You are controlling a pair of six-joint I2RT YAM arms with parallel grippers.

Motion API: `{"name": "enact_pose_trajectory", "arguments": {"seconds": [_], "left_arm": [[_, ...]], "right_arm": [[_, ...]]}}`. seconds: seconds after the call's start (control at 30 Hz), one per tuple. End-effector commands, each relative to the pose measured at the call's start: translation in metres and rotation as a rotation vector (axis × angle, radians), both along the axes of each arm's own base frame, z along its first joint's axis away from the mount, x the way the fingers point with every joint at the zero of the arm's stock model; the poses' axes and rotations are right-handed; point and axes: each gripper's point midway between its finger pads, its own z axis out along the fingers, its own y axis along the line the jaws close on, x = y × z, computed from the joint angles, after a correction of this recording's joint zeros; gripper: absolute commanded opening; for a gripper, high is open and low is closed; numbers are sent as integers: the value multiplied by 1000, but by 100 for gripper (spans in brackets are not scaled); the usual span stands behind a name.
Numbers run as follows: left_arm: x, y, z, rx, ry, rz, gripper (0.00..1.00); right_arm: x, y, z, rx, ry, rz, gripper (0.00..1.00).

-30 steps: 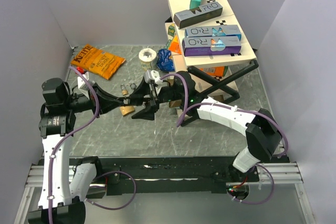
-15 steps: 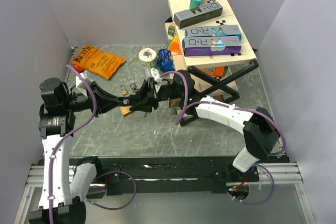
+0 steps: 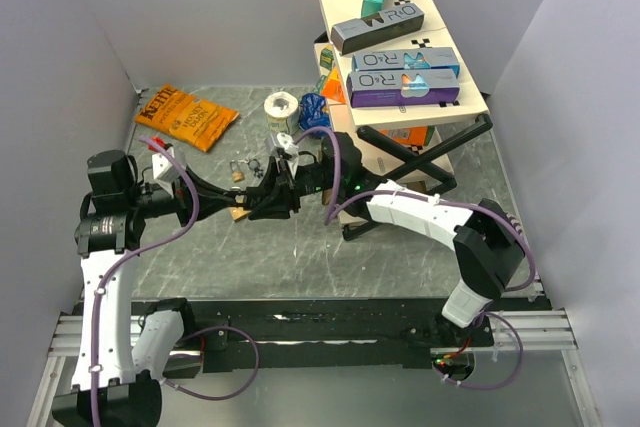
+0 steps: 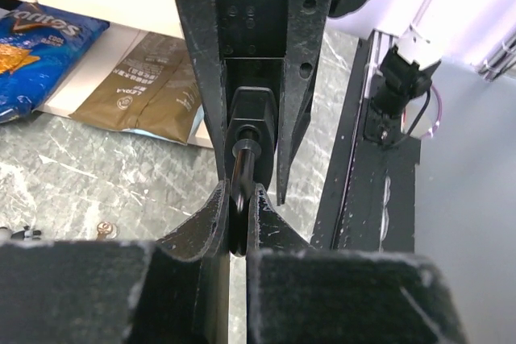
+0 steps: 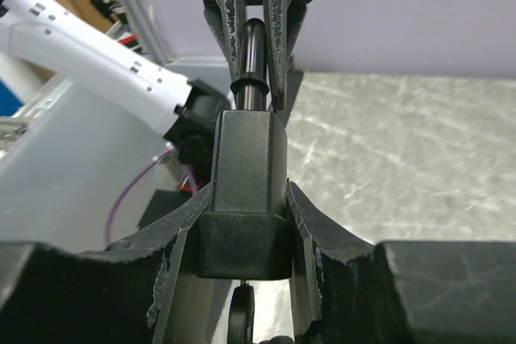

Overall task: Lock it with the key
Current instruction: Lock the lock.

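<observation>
A black padlock [image 5: 248, 171] is held between both grippers above the table's middle [image 3: 265, 197]. My right gripper [image 5: 248, 195] is shut on the lock's square body. The round shackle [image 5: 251, 62] runs away from the body into my left gripper's fingers. In the left wrist view my left gripper [image 4: 239, 199] is shut on that shackle [image 4: 244, 163], with the lock body [image 4: 255, 114] just beyond it and the right fingers flanking it. A black key head [image 5: 242, 316] hangs under the lock body, close to the right wrist camera.
A small padlock with keys [image 3: 240, 169] and a tan tag [image 3: 240, 213] lie by the grippers. An orange chip bag [image 3: 186, 116], a white roll [image 3: 281, 105] and a blue bag [image 3: 315, 115] lie behind. Stacked boxes on a black rack [image 3: 400, 47] stand at back right.
My right gripper's spread fingers have closed around the lock body. My left arm has sunk a little.
</observation>
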Motion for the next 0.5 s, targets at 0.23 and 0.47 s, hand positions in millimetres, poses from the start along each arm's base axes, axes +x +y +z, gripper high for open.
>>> {"name": "enact_pose_trajectory", "arguments": {"seconds": [0.23, 0.47], "left_arm": [[-15, -20, -16, 11, -16, -127, 1], [-15, -35, -38, -8, 72, -120, 1]], "right_arm": [[-18, 20, 77, 181, -114, 58, 0], [-15, 33, 97, 249, -190, 59, 0]]}}
